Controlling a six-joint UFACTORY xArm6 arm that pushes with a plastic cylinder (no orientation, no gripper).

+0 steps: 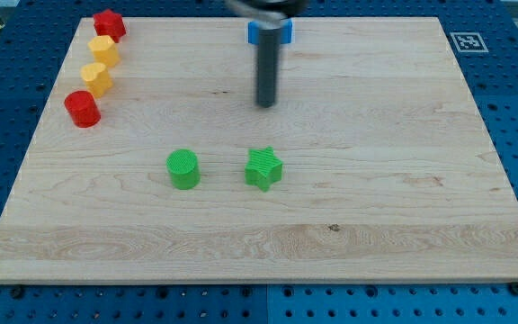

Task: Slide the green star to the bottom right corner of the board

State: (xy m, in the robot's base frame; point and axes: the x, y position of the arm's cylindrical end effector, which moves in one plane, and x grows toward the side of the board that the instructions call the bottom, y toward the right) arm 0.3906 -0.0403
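Observation:
The green star [263,168] lies on the wooden board [385,207], a little below the middle. My tip [266,103] is the lower end of a dark rod that comes down from the view's top. It stands apart from the star, straight above it in the view. A green cylinder [183,169] sits to the left of the star, level with it.
A blue block [270,31] lies at the top middle, partly hidden behind the rod. At the top left a red block [109,23], two yellow blocks [103,49] [96,78] and a red cylinder [83,108] form a slanted row. A marker tag [467,41] sits off the board's top right.

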